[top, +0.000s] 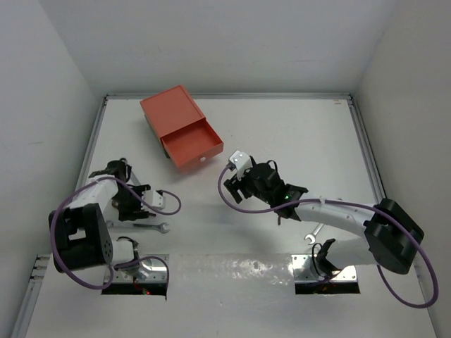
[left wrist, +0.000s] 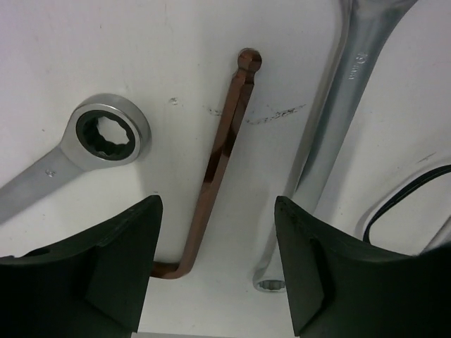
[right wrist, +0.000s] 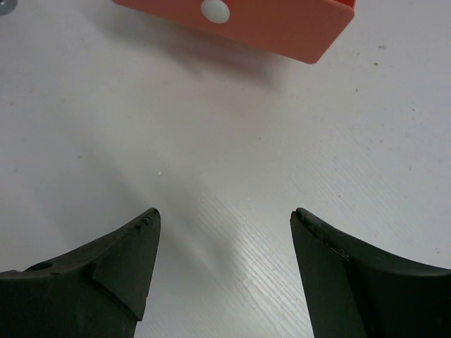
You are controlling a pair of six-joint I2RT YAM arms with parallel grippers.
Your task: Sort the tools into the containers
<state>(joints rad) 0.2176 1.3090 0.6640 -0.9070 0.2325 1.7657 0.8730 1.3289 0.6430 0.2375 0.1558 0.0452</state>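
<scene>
Two silver wrenches flank the dark hex key (left wrist: 218,162) in my left wrist view: the ring-end wrench (left wrist: 106,137) at its 9 o'clock and the second wrench (left wrist: 338,105) alongside at 3 o'clock, all flat on the counter (top: 296,134). My left claw (left wrist: 215,225) stands wide open astride the key's bend, gripping nothing. From overhead that claw sits at the counter's 8 o'clock, and a third wrench (top: 315,232) lies at 5 o'clock beside the right arm. At 11 o'clock the orange drawer (top: 190,144) is slid partly out, its white knob (right wrist: 215,8) facing my right claw (right wrist: 225,225), which is spread wide and empty above the counter.
</scene>
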